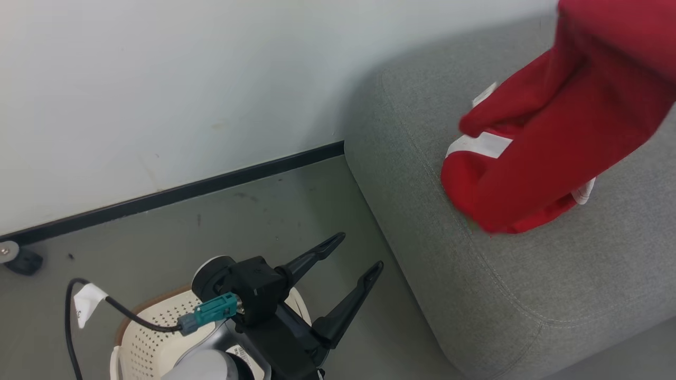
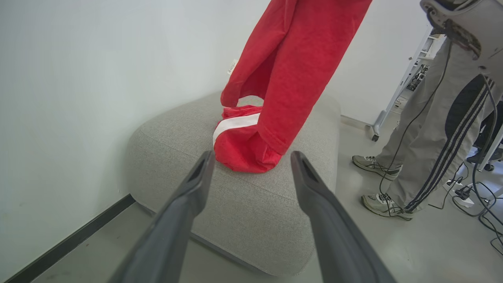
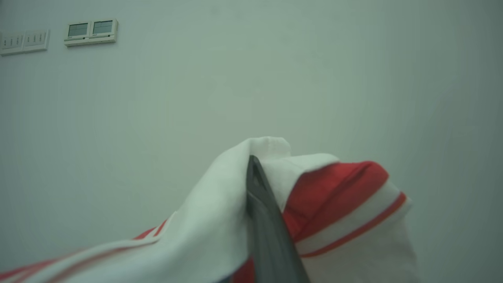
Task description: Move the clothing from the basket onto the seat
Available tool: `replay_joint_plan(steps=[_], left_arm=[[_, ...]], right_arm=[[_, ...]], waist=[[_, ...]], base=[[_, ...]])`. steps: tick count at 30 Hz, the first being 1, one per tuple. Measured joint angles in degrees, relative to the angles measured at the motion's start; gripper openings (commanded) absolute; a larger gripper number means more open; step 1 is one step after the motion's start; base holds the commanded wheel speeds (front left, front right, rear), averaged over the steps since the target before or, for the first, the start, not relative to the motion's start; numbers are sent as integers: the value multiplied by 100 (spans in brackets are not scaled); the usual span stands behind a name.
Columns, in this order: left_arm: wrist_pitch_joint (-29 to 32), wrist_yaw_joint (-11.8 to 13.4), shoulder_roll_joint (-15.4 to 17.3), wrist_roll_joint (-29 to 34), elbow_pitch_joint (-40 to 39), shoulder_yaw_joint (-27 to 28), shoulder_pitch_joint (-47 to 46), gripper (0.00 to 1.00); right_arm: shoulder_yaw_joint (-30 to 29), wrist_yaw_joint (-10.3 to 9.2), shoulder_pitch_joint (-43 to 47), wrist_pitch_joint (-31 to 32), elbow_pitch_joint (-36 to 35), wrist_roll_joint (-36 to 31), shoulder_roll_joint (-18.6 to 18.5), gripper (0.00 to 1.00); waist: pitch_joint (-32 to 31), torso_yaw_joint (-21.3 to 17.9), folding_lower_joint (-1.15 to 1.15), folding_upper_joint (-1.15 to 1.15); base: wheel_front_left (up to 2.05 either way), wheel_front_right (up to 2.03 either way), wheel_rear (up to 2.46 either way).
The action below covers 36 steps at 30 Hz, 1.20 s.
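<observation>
Red clothing [image 1: 570, 121] with white stripes hangs down from the upper right, and its lower end is heaped on the grey seat [image 1: 528, 295]. In the left wrist view the clothing [image 2: 298, 59] drapes onto the seat [image 2: 243, 212], a white-striped fold lying under it. I cannot tell whether that fold is a second garment. My right gripper [image 3: 253, 163] is shut on the clothing [image 3: 346, 204] at its white trim. Above the cream basket [image 1: 153, 327] at the lower left, my left gripper [image 1: 359, 250] is open and holds nothing. It points at the seat in its own view [image 2: 252, 157].
A white wall with black skirting [image 1: 211, 184] runs behind the seat. A person's legs [image 2: 432, 129] stand right of the seat, with cables [image 2: 463, 192] on the floor and a white frame [image 2: 397, 98] behind. A caster wheel [image 1: 16, 258] sits at the far left. Wall switches [image 3: 90, 31] are on the wall.
</observation>
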Motion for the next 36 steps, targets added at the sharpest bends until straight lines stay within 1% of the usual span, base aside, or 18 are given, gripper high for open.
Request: replay_joint_plan(steps=[4, 8, 11, 14, 16, 19, 21, 24, 25, 26, 30, 33, 36], left_arm=[[47, 1, 48, 13, -126, 22, -53, 100], [99, 1, 126, 21, -187, 42, -98, 100], [149, -2, 163, 24, -271, 58, -198, 100], [202, -4, 158, 57, -324, 49, -275, 100], [250, -4, 162, 57, -386, 47, -285, 100], [294, -4, 190, 63, -515, 47, -288, 100], [352, -4, 204, 65, -601, 38, -302, 100], [401, -5, 214, 66, -716, 18, -387, 100], [435, -7, 213, 67, -746, 18, -417, 100], [481, -12, 220, 71, -783, 7, -467, 100], [550, -51, 268, 73, -850, 11, -556, 100], [577, -57, 309, 74, -860, 33, -651, 100], [578, -107, 330, 74, -829, 48, -695, 100]], right_arm=[[-388, 18, -542, 149, 369, 449, -124, 0], [-485, 2, -838, 291, 638, 457, -241, 0], [-604, -102, -1107, 398, 964, 342, -512, 0], [-835, -126, -1338, 504, 1386, 336, -825, 0], [-965, -193, -1468, 553, 1693, 330, -1046, 0], [-959, -291, -1625, 603, 2020, 89, -1357, 0], [-782, -312, -1700, 653, 2152, -335, -1644, 0], [-724, -387, -1835, 650, 2424, -576, -1826, 0], [-737, -458, -1856, 650, 2494, -590, -1844, 0], [-784, -597, -1880, 643, 2631, -634, -1861, 0], [-794, -814, -1879, 637, 2856, -746, -1857, 0], [-662, -921, -1876, 625, 2930, -859, -1740, 0], [-425, -925, -1819, 687, 3104, -866, -1449, 0]], waist=[[136, 65, 0, 0], [252, 112, 0, 0], [371, 163, 0, 0], [491, 223, 0, 0], [574, 266, 0, 0], [707, 328, 0, 0], [807, 367, 0, 0], [968, 424, 0, 0], [1024, 443, 0, 0], [1138, 483, 0, 0], [1362, 569, 0, 0], [1518, 634, 0, 0], [1640, 703, 1, 0]], base=[[0, 0, 0], [0, 0, 0], [0, 0, 0], [0, 0, 0], [0, 0, 0], [0, 0, 0], [0, 0, 0], [0, 0, 0], [0, 0, 0], [0, 0, 0], [0, 0, 0], [0, 0, 0], [0, 0, 0]])
